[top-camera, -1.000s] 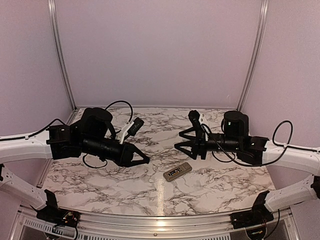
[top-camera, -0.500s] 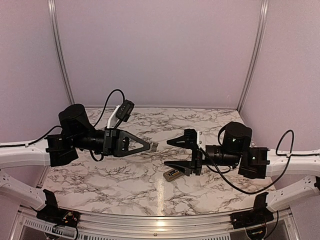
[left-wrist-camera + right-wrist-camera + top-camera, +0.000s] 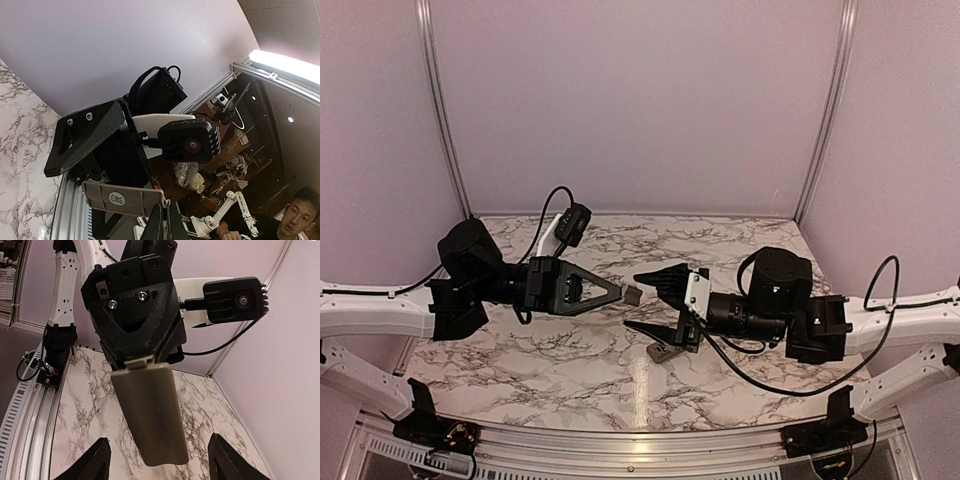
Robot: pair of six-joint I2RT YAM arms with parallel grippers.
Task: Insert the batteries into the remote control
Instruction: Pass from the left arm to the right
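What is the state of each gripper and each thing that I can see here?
Left gripper: shut on the grey cover, raised above the table.
Grey cover: gripped at one end, off the table.
Right gripper: open, holds nothing.
Remote control: lies on the table, not held.
Batteries: not visible.

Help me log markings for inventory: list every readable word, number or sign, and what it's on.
No legible text anywhere.
Round moulded emblem on the grey battery cover, held in the left tool: too blurred to read.
Anything on the remote control: too small to read.
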